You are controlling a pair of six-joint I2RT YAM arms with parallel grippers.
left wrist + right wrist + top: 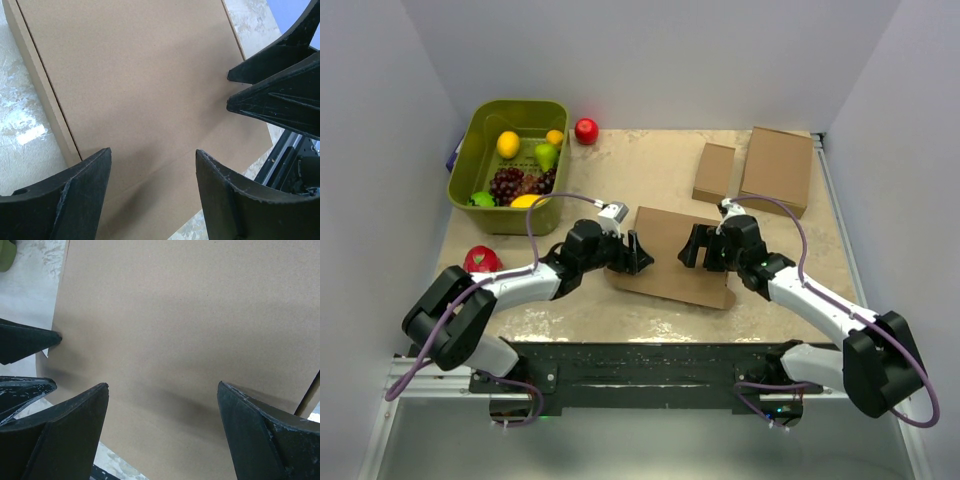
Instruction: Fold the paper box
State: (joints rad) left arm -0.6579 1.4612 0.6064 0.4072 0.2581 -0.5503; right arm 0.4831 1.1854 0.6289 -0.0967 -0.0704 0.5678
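The paper box (pixel 665 255) lies flat in the middle of the tabletop (pixel 650 170), plain brown face up. Its long axis runs roughly left to right, with the right end turned slightly nearer. The left gripper (pixel 640 252) is at its left edge and the right gripper (pixel 690 247) is over its right part; both sets of jaws stand wide, holding nothing

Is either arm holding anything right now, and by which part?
Nothing is held. The left end effector and right end effector both stand open over the paper box.
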